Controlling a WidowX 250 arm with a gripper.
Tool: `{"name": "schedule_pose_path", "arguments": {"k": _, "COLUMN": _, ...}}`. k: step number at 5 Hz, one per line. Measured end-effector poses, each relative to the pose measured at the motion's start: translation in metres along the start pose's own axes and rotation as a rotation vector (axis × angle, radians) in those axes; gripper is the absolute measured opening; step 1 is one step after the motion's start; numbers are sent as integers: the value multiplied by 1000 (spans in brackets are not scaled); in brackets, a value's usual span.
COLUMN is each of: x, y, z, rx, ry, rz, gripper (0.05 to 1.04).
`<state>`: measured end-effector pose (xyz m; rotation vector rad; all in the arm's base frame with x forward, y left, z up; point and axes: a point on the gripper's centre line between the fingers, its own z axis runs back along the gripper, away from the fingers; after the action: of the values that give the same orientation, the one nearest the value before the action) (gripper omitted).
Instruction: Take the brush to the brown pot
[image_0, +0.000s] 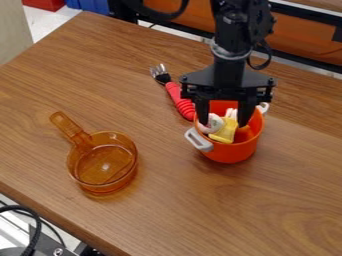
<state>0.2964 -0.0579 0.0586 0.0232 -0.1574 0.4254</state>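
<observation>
Camera view: your gripper (223, 124) is spread wide at the mouth of the orange pot (229, 154). Inside you have a yellow piece (226, 132), possibly the brush, beside a white piece (212, 123). The red-handled fork (179, 100) lies just beside that pot; wooden tabletop (160, 175) spans from there to your brown pot (103, 187).
</observation>
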Motion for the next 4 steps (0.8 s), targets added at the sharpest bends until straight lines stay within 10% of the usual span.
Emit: {"name": "schedule_pose_path", "arguments": {"k": 4, "x": 0, "y": -9, "z": -7, "rx": -59, "ry": -25, "rz": 40, "gripper": 805}}
